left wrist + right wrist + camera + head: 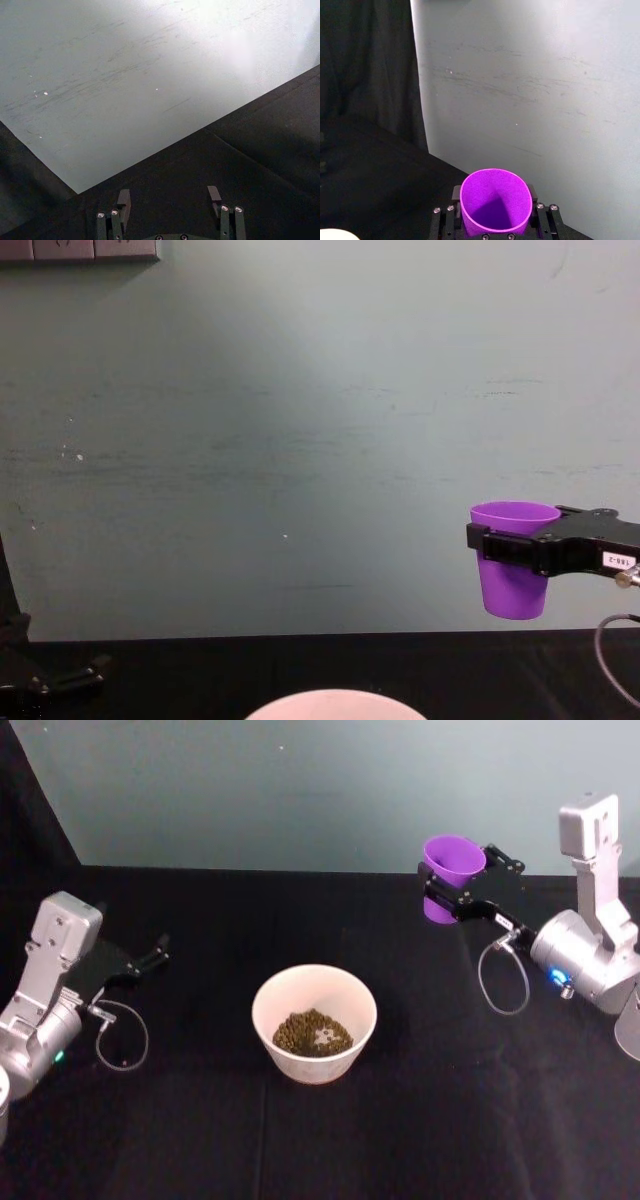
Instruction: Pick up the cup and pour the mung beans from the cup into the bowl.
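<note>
Right tool clasping upright cup aloft, mung beans in bowl, left tool spread, empty

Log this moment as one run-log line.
right gripper: shut on cup, upright, empty, above table | mung beans: in bowl | left gripper: open, idle

Head camera is looking down on the bowl. Chest camera is facing the wall, sharing the cup.
</note>
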Robot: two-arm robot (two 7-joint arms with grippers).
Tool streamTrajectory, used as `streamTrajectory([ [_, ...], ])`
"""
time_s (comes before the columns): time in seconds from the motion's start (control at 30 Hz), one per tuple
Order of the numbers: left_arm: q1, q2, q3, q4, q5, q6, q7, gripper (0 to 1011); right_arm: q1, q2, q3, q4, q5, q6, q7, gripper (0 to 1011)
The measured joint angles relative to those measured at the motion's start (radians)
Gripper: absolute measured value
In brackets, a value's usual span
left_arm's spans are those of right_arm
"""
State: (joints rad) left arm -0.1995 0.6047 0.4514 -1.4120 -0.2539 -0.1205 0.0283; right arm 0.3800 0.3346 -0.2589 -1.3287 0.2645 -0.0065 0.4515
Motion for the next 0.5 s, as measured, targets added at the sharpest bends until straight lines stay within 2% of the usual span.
streamTrajectory([
  [0.33,0.0,0.0,0.0,0.0,0.0,0.0,0.0,1000,0.0,0.0,0.0,-0.001,-0.002,0.0,0.0,736],
  [0.5,0.0,0.0,0.0,0.0,0.0,0.0,0.0,1000,0.002,0.009,-0.011,0.003,0.013,-0.009,0.008,736],
])
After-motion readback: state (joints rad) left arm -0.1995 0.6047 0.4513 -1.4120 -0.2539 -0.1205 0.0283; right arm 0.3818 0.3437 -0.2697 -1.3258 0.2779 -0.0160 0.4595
